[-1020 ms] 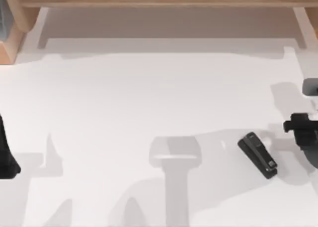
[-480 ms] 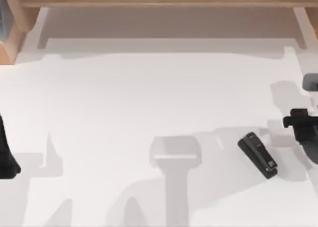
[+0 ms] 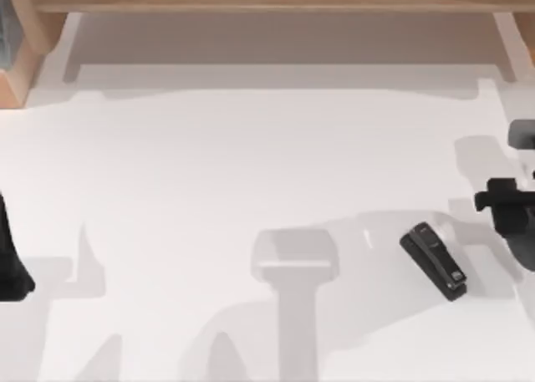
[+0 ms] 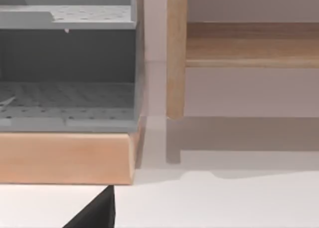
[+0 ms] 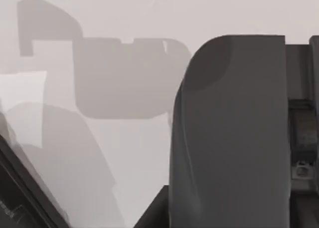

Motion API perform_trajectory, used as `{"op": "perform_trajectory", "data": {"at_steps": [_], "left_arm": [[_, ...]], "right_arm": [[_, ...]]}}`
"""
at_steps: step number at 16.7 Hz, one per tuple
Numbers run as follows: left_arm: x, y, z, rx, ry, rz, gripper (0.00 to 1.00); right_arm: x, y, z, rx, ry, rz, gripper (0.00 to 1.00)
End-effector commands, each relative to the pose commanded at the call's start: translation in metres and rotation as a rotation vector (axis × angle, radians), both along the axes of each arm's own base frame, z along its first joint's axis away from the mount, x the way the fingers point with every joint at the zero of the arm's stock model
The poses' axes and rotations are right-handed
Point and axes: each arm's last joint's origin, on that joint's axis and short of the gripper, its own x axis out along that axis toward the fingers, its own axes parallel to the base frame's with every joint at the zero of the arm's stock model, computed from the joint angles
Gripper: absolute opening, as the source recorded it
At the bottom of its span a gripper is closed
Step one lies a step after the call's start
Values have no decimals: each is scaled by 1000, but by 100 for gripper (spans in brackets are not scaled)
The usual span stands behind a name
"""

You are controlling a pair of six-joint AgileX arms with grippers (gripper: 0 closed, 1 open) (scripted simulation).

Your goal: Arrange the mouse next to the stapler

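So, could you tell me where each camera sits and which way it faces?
Top view: above the table, looking down on the stapler; left arm and right arm at its side edges.
Left wrist view: low, facing the wooden shelf; a black corner, likely the arm's.
Right wrist view: close over the white table, beside a dark grey body.
Shared: top and left wrist views show the shelf.

Your top view looks straight down on the white surface (image 3: 251, 165), left wrist view low facing the wooden shelf (image 4: 65, 158), right wrist view close over that surface.
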Motion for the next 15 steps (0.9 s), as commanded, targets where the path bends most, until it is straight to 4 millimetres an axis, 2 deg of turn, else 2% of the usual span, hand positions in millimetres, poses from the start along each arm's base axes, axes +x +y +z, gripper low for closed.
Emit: {"op": "perform_trajectory", "data": {"at_steps": [4,8,15], "left_arm": [[0,0,0,0,0,0,100],[0,0,0,0,0,0,100],[0,0,0,0,0,0,100]], "right_arm": [[-4,0,-16,-9,55,3,0],[-5,0,-17,-10,62,3,0],[-5,0,-17,-10,62,3,53]]}}
